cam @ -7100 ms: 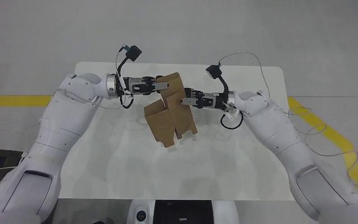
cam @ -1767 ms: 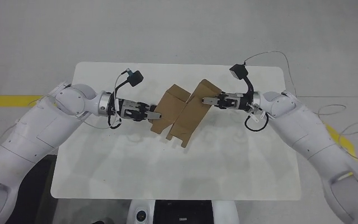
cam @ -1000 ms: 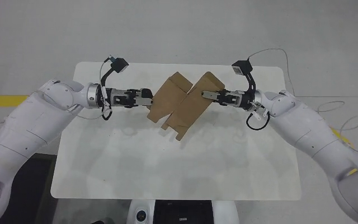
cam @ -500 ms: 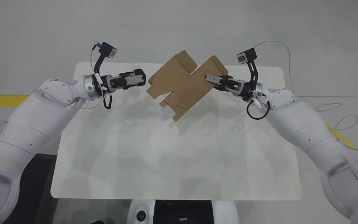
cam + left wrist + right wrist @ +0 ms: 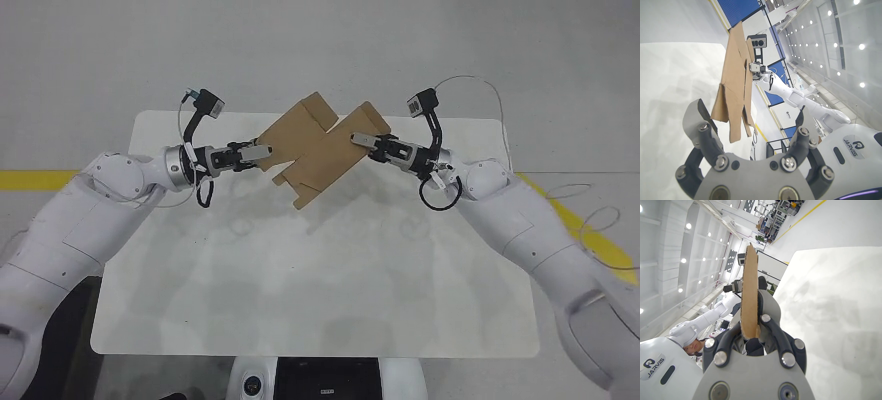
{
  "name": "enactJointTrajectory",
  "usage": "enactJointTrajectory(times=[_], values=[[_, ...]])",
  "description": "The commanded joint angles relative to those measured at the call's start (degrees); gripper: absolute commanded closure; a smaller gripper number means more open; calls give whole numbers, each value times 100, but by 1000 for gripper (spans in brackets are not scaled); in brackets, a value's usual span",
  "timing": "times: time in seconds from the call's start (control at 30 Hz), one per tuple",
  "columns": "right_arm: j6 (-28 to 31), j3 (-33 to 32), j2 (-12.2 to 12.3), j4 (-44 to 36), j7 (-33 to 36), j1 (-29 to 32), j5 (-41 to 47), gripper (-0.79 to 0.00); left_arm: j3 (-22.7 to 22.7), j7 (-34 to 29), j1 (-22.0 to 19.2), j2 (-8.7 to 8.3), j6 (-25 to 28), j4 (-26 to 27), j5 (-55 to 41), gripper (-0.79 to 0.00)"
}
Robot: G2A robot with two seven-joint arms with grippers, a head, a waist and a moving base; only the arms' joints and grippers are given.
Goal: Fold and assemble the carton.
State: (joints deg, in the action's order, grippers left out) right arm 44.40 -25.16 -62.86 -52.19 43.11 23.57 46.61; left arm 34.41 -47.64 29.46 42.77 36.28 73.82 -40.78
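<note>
Pinching carton (image 5: 318, 150), right jaws partly hidden

Carton (image 5: 318, 150) hangs above the table's (image 5: 300, 290) far edge, between left tool (image 5: 268, 151) and right tool (image 5: 357, 140).

Flat brown carton (image 5: 318, 150) raised over far edge of table (image 5: 300, 300). Right gripper (image 5: 362, 140) at its right flap; left gripper (image 5: 264, 152) just beside its left edge.

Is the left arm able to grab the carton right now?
Probably yes: the left gripper has its fingers open, and the carton hangs just ahead, held by the right gripper, nothing between.
</note>
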Motion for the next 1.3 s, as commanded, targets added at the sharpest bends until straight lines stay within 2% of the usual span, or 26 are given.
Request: enactJointTrajectory(times=[0.0, 0.3, 0.57, 1.2, 1.23, 1.27], values=[[-17, -73, -26, 62, -99, 35, -122, 0, 114, -76, 80, -16, -41, 55, -65, -785], [-29, -355, -123, 209, -408, 211, -558, 0, 546, -489, 377, -88, -273, 218, -173, -785], [-68, -548, -218, 242, -408, 331, -828, 0, 879, -611, 591, -100, -461, 379, -245, -785], [-147, -933, -439, 142, -90, 512, -1178, 0, 1111, -523, 698, 155, -1247, 220, -157, -785], [-153, -954, -447, 142, -65, 517, -1194, 0, 1122, -518, 702, 168, -1274, 209, -138, -717], [-157, -977, -455, 140, -44, 522, -1208, 0, 1133, -513, 707, 180, -1301, 195, -118, -610]])
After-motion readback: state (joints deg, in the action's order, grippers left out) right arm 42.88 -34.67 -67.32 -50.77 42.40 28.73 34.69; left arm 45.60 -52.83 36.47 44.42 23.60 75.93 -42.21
